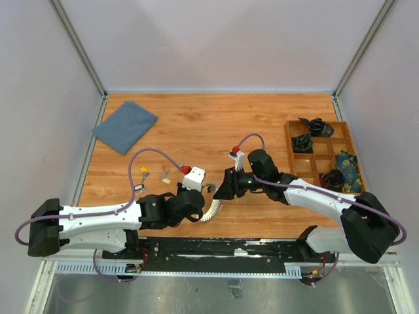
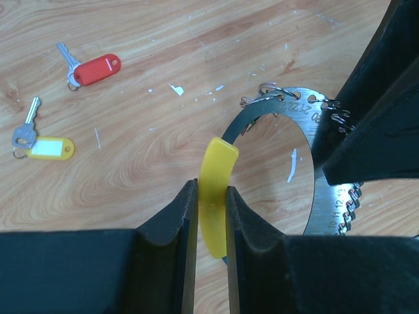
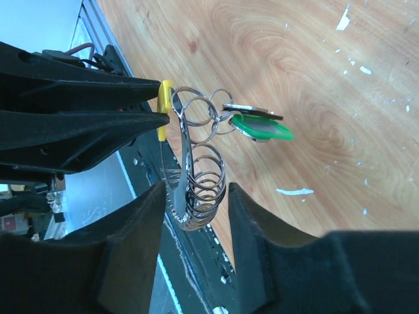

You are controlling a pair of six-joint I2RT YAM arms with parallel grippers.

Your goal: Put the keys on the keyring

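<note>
Left hand (image 2: 213,196), one keyring (image 2: 298,111)

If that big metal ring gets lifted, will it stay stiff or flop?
The keyring looks like a flat metal band, so probably stiff. Its small rings and green tag hang loose, so they would likely swing.

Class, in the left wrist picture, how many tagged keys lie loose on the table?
2. The red-tagged key lies at upper left; the yellow-tagged key just below it. Others may lie outside this view.
</note>
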